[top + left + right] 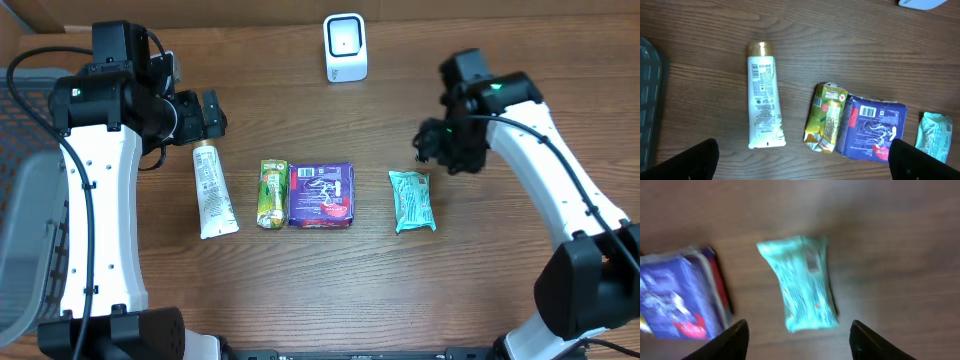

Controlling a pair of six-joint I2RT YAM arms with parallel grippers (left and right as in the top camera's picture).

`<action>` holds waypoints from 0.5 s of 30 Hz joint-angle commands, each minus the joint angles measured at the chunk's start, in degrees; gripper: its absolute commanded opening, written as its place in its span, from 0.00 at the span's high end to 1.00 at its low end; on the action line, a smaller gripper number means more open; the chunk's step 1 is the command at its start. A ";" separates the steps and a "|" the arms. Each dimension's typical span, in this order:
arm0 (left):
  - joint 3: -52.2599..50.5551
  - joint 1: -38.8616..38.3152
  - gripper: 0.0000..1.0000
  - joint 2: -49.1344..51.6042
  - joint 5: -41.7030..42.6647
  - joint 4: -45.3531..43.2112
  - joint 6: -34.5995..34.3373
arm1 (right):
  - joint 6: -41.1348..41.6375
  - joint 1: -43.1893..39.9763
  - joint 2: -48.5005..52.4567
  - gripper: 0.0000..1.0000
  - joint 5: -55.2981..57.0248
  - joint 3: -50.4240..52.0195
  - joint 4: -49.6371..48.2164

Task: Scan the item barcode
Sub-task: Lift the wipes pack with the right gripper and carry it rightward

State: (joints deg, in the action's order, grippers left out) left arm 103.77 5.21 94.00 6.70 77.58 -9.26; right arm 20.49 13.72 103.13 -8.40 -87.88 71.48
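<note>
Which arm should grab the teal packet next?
Right. The right tool hangs open over the teal packet, fingers either side of it in the wrist view. The left tool, also open, is far off by the white tube.

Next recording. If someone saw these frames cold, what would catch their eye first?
A neat row of four items runs across the middle of the wooden table: a white tube, a green packet, a purple packet and a teal packet. The right fingers hang open just above the teal packet, holding nothing. A small white scanner stands alone at the table's far edge.
</note>
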 commanded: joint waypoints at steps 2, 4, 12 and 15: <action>0.22 -0.09 0.00 0.61 0.37 -0.22 -0.17 | 0.72 -1.60 0.17 0.22 -13.73 7.96 -0.52; 0.22 -0.09 0.01 0.61 0.39 -0.22 -0.17 | 0.72 -1.44 0.17 0.22 -16.98 11.13 -1.16; 0.22 -0.09 0.00 0.61 0.37 -0.22 -0.17 | 0.46 2.60 0.17 0.37 -17.75 19.28 -1.79; 0.22 -0.09 0.00 0.61 0.39 -0.22 -0.17 | 0.48 3.98 0.17 0.38 -16.48 21.38 -2.95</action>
State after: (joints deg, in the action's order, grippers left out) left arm 103.77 5.21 94.00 6.68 77.56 -9.26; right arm 20.99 16.49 103.35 -24.64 -68.20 69.36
